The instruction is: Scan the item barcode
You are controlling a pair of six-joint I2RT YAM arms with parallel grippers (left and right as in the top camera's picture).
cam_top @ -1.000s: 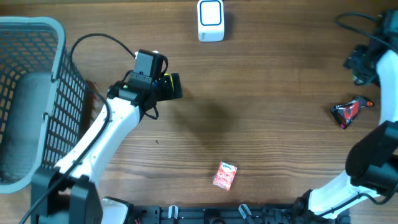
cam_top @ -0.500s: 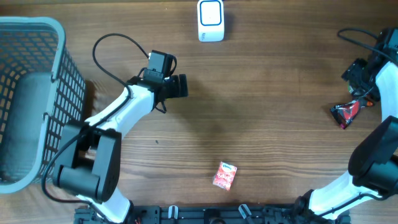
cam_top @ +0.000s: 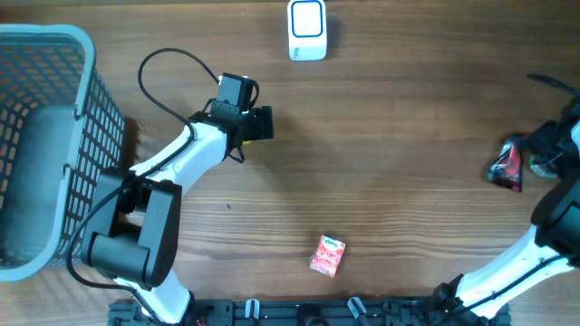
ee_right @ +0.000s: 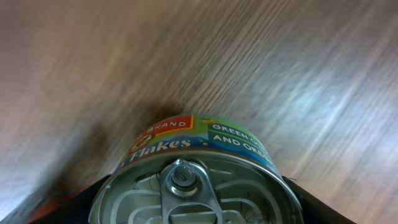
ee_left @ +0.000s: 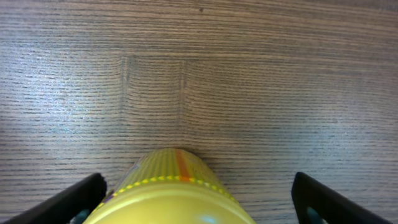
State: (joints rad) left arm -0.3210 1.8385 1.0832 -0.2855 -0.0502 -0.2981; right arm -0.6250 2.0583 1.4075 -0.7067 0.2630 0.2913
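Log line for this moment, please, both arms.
left gripper: open astride yellow can | right gripper: shut on flakes tin | scanner: far edge, no item at it | red packet: loose, untouched

A white scanner with a blue-ringed face stands at the far edge of the table, near its middle. A yellow can sits between the fingers of the left gripper, left of centre. A tin with a ring-pull lid and a label reading "Flakes" is gripped in the right gripper at the right edge, and a small red packet lies flat near the front edge.
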